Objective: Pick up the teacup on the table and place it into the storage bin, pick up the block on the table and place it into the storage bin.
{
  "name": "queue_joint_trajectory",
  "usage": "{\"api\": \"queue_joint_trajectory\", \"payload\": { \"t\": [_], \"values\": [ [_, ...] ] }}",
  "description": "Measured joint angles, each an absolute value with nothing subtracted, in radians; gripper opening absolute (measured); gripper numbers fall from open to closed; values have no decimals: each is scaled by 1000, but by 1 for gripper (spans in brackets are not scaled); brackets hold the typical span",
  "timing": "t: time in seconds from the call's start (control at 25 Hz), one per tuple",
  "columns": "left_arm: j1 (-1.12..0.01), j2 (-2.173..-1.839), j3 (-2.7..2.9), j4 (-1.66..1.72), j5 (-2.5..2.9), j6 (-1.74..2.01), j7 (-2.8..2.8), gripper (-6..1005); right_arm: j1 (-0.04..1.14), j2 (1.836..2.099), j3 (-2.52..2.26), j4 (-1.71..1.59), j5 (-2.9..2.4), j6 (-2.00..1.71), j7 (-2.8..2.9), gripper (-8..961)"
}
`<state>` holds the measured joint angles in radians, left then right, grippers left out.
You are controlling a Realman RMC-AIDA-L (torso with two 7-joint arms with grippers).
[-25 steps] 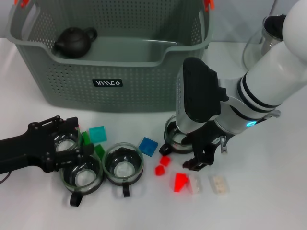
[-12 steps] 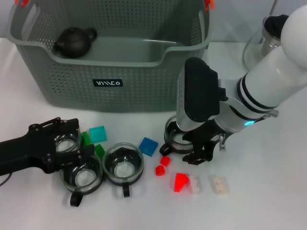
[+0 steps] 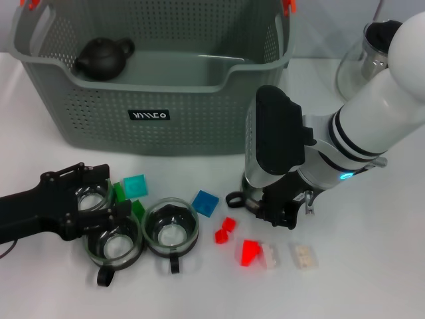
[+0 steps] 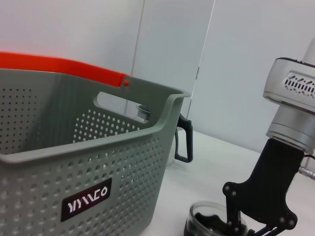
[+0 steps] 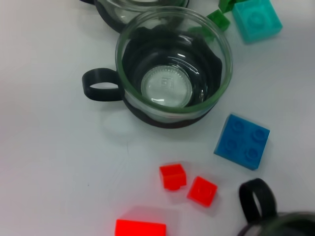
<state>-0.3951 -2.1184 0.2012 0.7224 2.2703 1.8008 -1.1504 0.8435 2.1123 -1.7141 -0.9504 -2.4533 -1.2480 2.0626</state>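
Clamping right gripper [image 3: 277, 211] fingers narrow around the glass teacup with black base [image 3: 247, 197] just before the grey-green perforated storage bin [image 3: 179, 100]; thin rim hold, could slip on lifting.

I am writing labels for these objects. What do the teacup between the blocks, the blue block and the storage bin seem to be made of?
The teacup looks like clear glass with a black, probably plastic, band and handle: its base shows through the wall. The blue block looks like matte moulded plastic, with studs on top. The storage bin looks like matte grey-green plastic, with perforated walls.
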Motion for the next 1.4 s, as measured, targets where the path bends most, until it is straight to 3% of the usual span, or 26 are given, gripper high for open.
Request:
{"api": "queue_joint_trajectory", "payload": {
  "t": [0.08, 0.32, 0.72, 1.24, 1.4],
  "values": [
    [-396, -2118, 202, 722, 2270, 1802, -1150, 885, 843, 2112, -1714, -951, -2453, -1250, 2064, 144],
    [-397, -2118, 203, 722, 2270, 1804, -1150, 884, 842, 2112, -1696, -966, -2452, -1276, 2070, 49],
    [-397, -2118, 201, 722, 2270, 1801, -1150, 884, 830, 2100, -1362, -1066, -2349, -1592, 1953, 50],
    [-417, -2113, 196, 704, 2269, 1764, -1150, 885, 667, 2066, -830, -1165, -1885, -1976, 1708, 50],
    [-427, -2111, 197, 694, 2269, 1747, -1150, 884, 615, 2082, -793, -1163, -1652, -1945, 1709, 50]
  ]
}}
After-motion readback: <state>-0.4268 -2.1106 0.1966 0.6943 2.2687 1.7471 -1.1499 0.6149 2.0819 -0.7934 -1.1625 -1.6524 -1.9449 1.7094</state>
